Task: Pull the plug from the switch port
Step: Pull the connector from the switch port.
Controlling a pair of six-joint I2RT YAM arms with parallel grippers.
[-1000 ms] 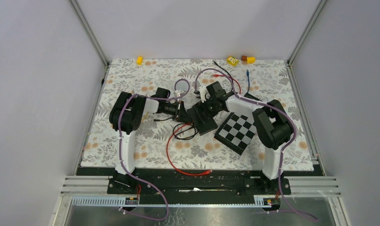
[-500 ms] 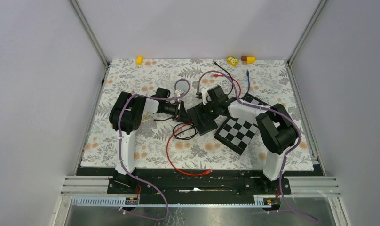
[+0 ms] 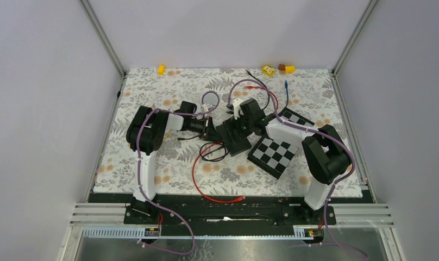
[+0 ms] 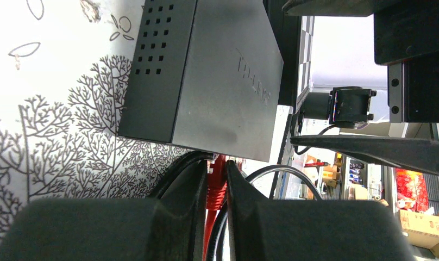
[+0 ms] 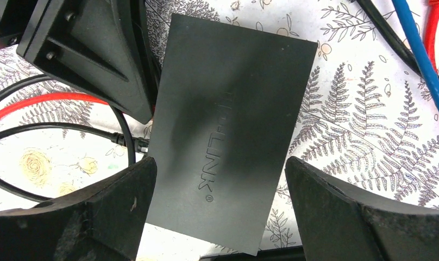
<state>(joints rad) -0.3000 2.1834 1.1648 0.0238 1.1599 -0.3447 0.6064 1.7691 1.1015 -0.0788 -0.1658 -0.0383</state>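
Plug isn't out yet. We have the left tool (image 4: 216, 175) clamped on the red plug (image 4: 217, 186), which sits right at the near face of the TP-Link switch (image 5: 228, 136). It looks seated to us, but the port itself is hidden under the housing edge. The switch lies mid-desk (image 3: 152, 87) between the arms, just beside the checkerboard (image 3: 274, 153). The red cable (image 3: 198, 176) loops off toward the front, and the black cables (image 5: 49, 129) enter at the same face. The right tool (image 5: 220, 174) hangs over the switch with its fingers spread wide, one along each long side of the housing, not closed on it. We can't tell if either finger touches. So the grip on the plug is done and the brace is only lined up. What's left, as we read it: pinch the housing, then pull the plug straight back.
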